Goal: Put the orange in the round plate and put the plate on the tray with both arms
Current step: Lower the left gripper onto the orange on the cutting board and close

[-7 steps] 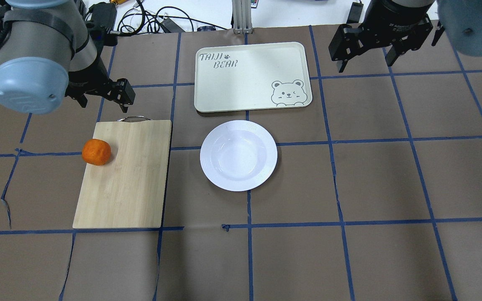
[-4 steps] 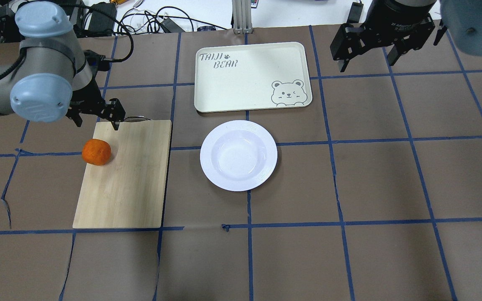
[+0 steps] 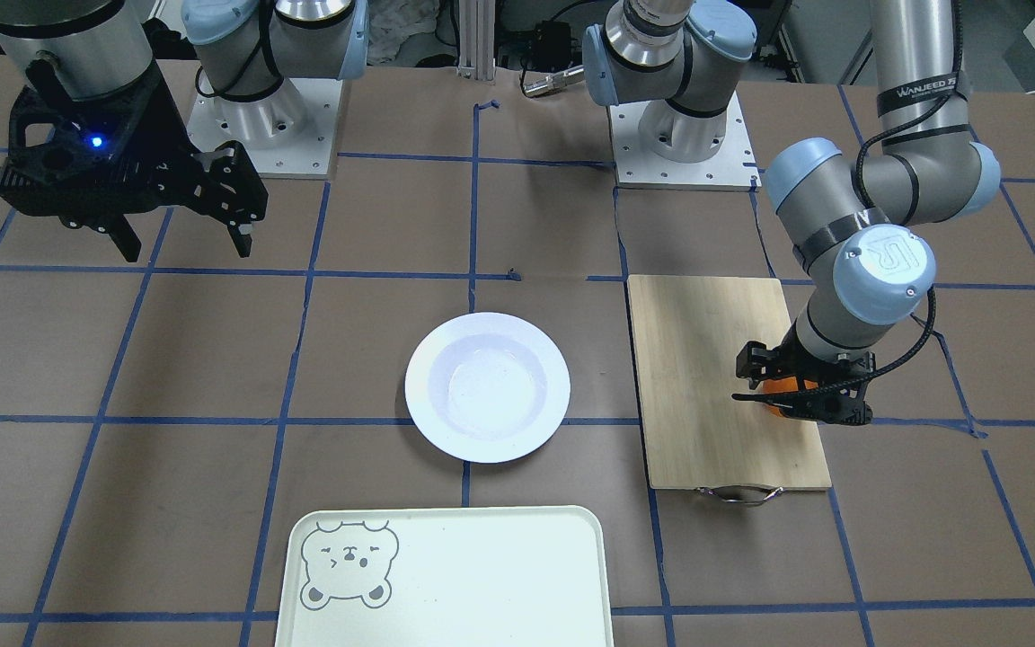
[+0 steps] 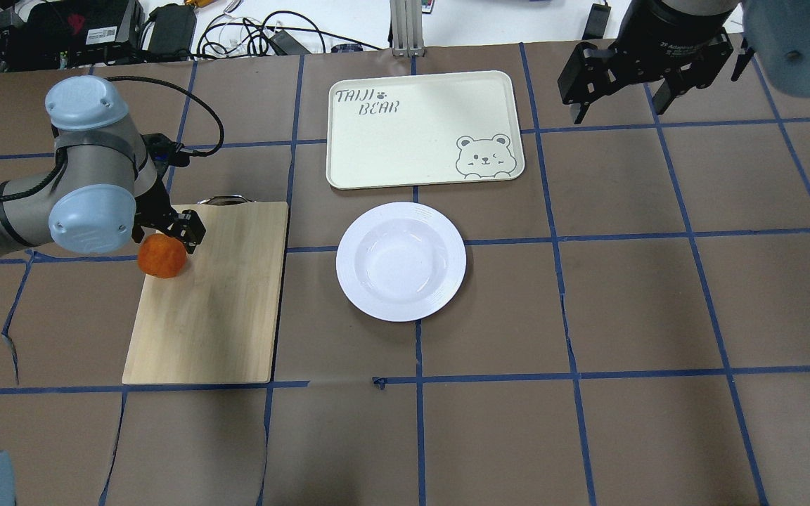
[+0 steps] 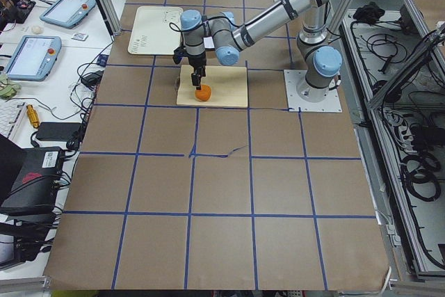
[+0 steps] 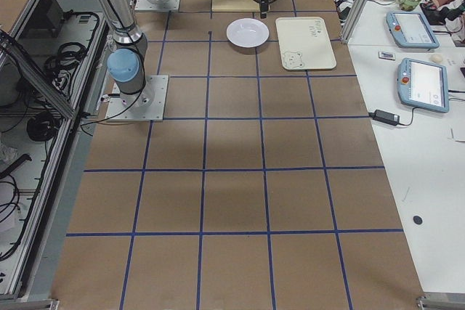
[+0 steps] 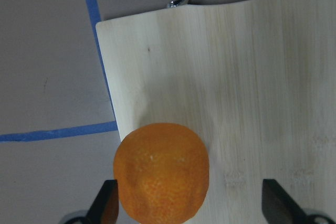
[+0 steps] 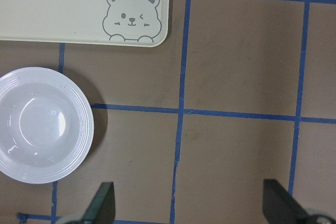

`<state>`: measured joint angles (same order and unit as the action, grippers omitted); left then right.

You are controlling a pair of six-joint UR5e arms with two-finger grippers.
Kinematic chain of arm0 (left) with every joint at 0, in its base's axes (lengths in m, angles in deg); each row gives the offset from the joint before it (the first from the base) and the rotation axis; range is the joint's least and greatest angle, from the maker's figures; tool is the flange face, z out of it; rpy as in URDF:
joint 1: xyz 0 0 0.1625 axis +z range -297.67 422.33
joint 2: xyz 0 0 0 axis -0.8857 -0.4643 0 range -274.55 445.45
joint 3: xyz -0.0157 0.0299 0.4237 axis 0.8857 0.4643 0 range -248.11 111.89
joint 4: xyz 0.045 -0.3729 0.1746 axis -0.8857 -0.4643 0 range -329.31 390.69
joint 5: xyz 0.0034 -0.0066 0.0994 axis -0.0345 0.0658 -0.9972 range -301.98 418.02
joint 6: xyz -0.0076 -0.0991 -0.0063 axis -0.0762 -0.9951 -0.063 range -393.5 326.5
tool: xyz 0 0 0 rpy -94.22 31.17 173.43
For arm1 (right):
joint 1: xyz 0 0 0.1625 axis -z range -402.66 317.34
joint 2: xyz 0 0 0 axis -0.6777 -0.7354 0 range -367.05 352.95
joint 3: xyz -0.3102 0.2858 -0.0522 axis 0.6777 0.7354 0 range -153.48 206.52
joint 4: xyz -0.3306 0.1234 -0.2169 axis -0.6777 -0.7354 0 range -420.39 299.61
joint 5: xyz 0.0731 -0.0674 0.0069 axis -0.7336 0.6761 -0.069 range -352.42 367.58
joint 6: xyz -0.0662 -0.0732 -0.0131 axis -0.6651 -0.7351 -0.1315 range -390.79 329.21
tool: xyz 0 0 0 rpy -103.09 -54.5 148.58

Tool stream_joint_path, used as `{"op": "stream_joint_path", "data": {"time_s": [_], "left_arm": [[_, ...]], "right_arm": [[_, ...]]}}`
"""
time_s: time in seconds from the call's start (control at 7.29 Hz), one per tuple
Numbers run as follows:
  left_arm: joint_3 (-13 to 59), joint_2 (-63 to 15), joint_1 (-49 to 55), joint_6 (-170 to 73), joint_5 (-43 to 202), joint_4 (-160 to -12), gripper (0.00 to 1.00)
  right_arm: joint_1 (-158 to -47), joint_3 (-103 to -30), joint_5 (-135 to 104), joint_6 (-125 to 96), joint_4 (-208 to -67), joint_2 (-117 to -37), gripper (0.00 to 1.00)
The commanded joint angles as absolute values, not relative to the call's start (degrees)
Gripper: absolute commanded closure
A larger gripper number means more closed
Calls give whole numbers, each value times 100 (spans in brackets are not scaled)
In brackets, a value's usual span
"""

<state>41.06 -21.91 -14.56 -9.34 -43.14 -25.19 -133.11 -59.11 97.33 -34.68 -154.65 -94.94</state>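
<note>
The orange (image 4: 163, 256) sits at the left edge of a bamboo cutting board (image 4: 215, 309). My left gripper (image 4: 166, 237) hangs right over it, open. In the left wrist view the orange (image 7: 161, 172) lies between the two fingertips (image 7: 107, 203), close to the left one and well clear of the other. The white round plate (image 4: 401, 261) stands empty mid-table, just in front of the cream tray (image 4: 405, 133) with its bear face. My right gripper (image 4: 619, 105) hovers open, high at the far right, beside the tray; its wrist view shows the plate (image 8: 42, 124) and the tray's corner (image 8: 52, 9).
The cutting board's metal handle (image 4: 223, 200) points toward the far side. Cables and boxes (image 4: 250, 35) lie beyond the table's far edge. Brown paper with blue tape lines covers the table (image 4: 588, 316).
My left arm has swung toward the near side and dropped, bringing its open gripper from behind the board's handle down over the orange. The right gripper has barely moved.
</note>
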Motion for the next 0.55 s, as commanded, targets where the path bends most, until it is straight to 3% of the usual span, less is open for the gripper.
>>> {"op": "stream_joint_path", "data": {"time_s": [0.0,0.27,0.41], "left_arm": [[4122,-2344,-1291,-609,-4401,-2398,7],[4201,-2397,-1255,-563,-4332,-2354,12],[4227,-2397,-1246,-572,-4314,-2336,44]], "right_arm": [[-13310,-5917,9731,-3466,-15478,-9494,0],[-13310,-5917,9731,-3475,-15478,-9494,0],[-13310,-5917,9731,-3475,-15478,-9494,0]]}}
